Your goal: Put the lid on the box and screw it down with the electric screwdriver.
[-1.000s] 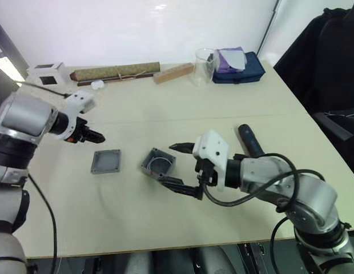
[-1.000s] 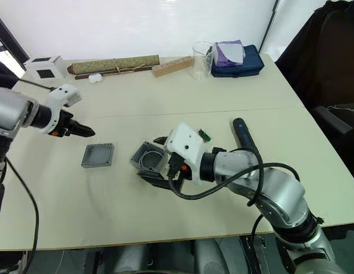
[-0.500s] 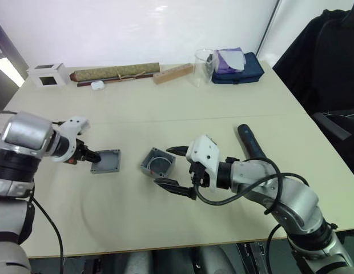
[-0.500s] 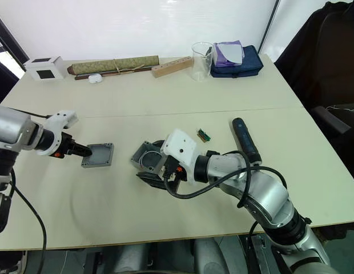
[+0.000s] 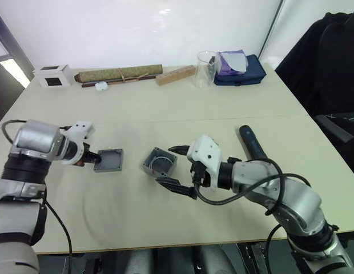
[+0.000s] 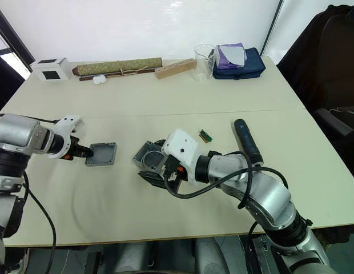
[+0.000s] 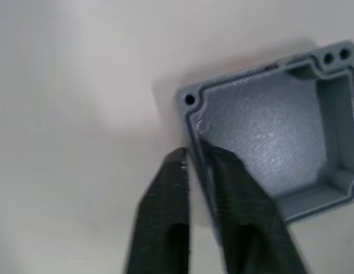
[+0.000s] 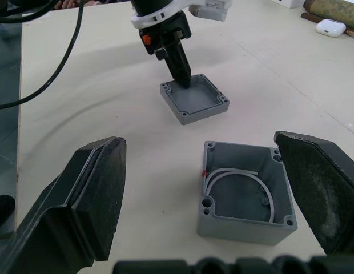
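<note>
The lid (image 5: 108, 160) lies hollow side up on the table, left of the box (image 5: 159, 162). My left gripper (image 5: 92, 158) is shut on the lid, its two black fingers (image 7: 165, 194) pinching the lid's left wall (image 7: 195, 134). The box (image 8: 245, 197) stands open side up, with a pale ring inside. My right gripper (image 5: 165, 165) is open wide at the box's right side, one finger beyond it and one nearer. The electric screwdriver (image 5: 252, 142) lies flat on the table behind my right forearm.
Along the far edge stand a white cube (image 5: 51, 75), a rolled greenish scroll (image 5: 119, 74), a wooden block (image 5: 175, 75), a glass beaker (image 5: 206, 67) and a blue pouch (image 5: 240, 67). A small green chip (image 6: 205, 135) lies near the screwdriver. Dark clothing hangs at the right.
My left gripper came down to the lid and shut on its wall. The right gripper sank a little beside the box, still open.
</note>
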Robot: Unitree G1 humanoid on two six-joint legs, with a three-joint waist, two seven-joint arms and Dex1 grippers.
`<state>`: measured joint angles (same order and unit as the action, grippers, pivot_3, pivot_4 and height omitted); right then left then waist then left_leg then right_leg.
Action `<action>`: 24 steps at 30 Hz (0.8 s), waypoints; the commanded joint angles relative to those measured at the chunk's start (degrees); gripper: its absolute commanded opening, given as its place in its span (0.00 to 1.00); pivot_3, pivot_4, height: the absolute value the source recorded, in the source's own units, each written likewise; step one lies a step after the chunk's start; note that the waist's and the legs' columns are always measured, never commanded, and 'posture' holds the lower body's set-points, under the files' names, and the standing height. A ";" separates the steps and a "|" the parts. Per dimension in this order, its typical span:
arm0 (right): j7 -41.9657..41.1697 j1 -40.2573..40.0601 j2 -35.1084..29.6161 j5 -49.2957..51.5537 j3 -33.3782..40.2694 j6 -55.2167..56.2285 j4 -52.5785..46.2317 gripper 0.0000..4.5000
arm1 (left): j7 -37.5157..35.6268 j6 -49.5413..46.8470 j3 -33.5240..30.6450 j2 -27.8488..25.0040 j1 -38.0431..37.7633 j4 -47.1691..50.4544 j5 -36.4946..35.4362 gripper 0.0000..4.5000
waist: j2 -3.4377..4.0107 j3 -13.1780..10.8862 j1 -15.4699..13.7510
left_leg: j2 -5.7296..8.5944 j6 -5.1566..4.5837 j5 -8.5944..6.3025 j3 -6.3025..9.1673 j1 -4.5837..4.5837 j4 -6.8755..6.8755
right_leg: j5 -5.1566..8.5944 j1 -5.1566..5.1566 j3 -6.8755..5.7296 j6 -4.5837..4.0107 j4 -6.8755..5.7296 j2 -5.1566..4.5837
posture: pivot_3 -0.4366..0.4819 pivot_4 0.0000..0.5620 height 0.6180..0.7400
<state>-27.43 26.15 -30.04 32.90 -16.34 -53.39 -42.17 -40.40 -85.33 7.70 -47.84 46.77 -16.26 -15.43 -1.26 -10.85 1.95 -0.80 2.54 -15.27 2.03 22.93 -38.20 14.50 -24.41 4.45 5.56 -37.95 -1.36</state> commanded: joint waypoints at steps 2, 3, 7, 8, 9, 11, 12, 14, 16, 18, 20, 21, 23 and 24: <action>-0.24 -0.74 -0.11 1.09 2.25 -0.02 -2.65 1.00 | 2.36 0.30 -1.84 1.88 -1.99 0.66 -0.39 0.01 | 0.06 0.03 -0.06 | 0.02 0.00 0.00 0.00 -0.02 0.00 | 0.00 0.01 0.00 0.00 -0.02 -0.03 | 0.48 0.27 1.00; -0.60 -0.95 -0.49 1.31 2.46 -0.22 -2.69 1.00 | 2.52 1.24 -2.33 1.79 -2.26 0.61 -0.31 0.01 | 0.05 0.04 -0.07 | 0.05 0.00 0.00 0.00 -0.06 0.00 | 0.00 0.04 0.00 0.00 -0.04 -0.05 | 0.48 0.27 1.00; -2.93 -1.52 -3.75 2.01 3.32 -1.26 -3.56 1.00 | 0.96 7.98 -7.10 0.71 -0.85 -2.96 -1.19 0.01 | 0.04 0.04 -0.15 | 0.06 0.01 0.01 0.01 -0.15 0.00 | 0.00 0.12 -0.01 0.00 -0.05 -0.06 | 0.48 0.27 1.00; -3.18 -1.31 -3.67 3.22 5.11 -1.44 -3.00 1.00 | -0.42 10.46 -9.08 0.09 0.32 -3.90 -2.12 0.01 | 0.02 0.03 -0.10 | 0.06 0.01 0.01 0.01 -0.15 0.00 | 0.00 0.12 -0.01 0.00 -0.05 -0.06 | 0.48 0.27 1.00; -2.75 0.04 -1.29 7.73 9.70 -1.87 -0.37 1.00 | -1.76 15.40 -11.66 -0.65 1.78 -4.28 -2.91 0.01 | -0.02 0.01 0.02 | 0.05 0.01 0.01 0.01 -0.13 0.00 | 0.00 0.10 -0.01 0.00 -0.04 -0.05 | 0.48 0.27 1.00; -2.06 3.29 1.88 13.39 15.97 -2.59 4.77 1.00 | -2.98 23.90 -15.91 -0.51 3.82 -3.72 -4.35 0.01 | -0.31 -0.13 0.14 | 0.01 0.02 0.01 0.02 -0.05 0.00 | 0.00 0.04 -0.03 -0.01 -0.04 -0.03 | 0.48 0.27 1.00; -2.13 4.74 2.42 14.63 17.87 -2.87 7.04 1.00 | -2.95 27.12 -17.37 0.34 4.47 -3.10 -4.95 0.01 | -0.35 -0.14 0.14 | -0.03 0.05 0.03 0.05 0.05 -0.01 | -0.01 -0.04 -0.08 -0.02 -0.04 -0.01 | 0.48 0.27 1.00; -1.35 8.52 4.01 15.81 19.44 -3.19 11.42 1.00 | -3.06 27.30 -19.22 1.89 5.80 -1.30 -7.11 0.01 | -0.35 -0.14 0.15 | -0.01 0.08 0.05 0.02 0.12 -0.01 | -0.04 -0.07 -0.08 -0.03 0.02 -0.10 | 0.48 0.27 1.00; 1.63 13.00 6.53 14.61 19.73 -3.38 16.44 1.00 | 0.02 30.55 -22.50 5.58 7.03 1.68 -8.83 0.01 | -0.31 -0.12 0.18 | 0.03 0.08 0.04 -0.03 0.12 0.01 | -0.04 -0.07 -0.07 -0.02 0.06 -0.19 | 0.48 0.27 1.00; 5.23 17.82 9.68 13.02 20.36 -3.16 22.22 1.00 | 4.16 33.39 -25.39 10.45 8.20 4.84 -10.20 0.01 | -0.31 -0.12 0.08 | 0.06 0.08 0.04 -0.04 0.14 0.04 | -0.04 -0.08 -0.06 -0.02 0.08 -0.24 | 0.48 0.27 1.00; 8.85 22.69 13.27 12.89 22.30 -3.08 28.58 1.00 | 5.97 34.83 -25.19 14.66 7.85 9.31 -11.28 0.01 | -0.31 -0.12 0.14 | 0.06 0.08 0.04 -0.02 0.17 0.02 | -0.05 -0.09 -0.07 -0.01 0.07 -0.25 | 0.48 0.27 1.00; 11.28 24.76 14.86 12.40 23.49 -2.93 31.55 1.00 | 6.55 35.27 -24.53 16.17 7.52 11.07 -11.38 0.01 | -0.31 -0.12 0.23 | 0.06 0.09 0.05 -0.03 0.25 0.01 | -0.07 -0.18 -0.06 -0.01 0.06 -0.26 | 0.48 0.27 1.00; 15.60 27.63 16.91 11.81 25.67 -3.97 36.69 1.00 | 6.51 37.49 -22.02 17.63 6.30 13.94 -10.31 0.01 | -0.31 -0.11 0.45 | 0.06 0.09 0.05 -0.02 0.32 0.02 | -0.08 -0.27 -0.06 -0.01 0.04 -0.25 | 0.48 0.27 1.00; 16.17 28.27 17.25 12.45 26.37 -5.18 37.87 1.00 | 6.78 38.36 -21.11 18.13 5.90 14.81 -9.82 0.01 | -0.31 -0.11 0.55 | 0.06 0.09 0.05 -0.03 0.39 0.03 | -0.08 -0.37 -0.05 -0.02 0.02 -0.25 | 0.48 0.27 1.00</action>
<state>-13.71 52.98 -13.11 45.10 7.06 -57.54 -6.21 -34.14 -49.78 -13.93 -29.54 52.69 -5.24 -25.53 -1.56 -10.96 2.50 -0.74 2.63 -15.22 1.97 23.33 -38.13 14.42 -24.82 4.43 5.54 -37.93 -1.62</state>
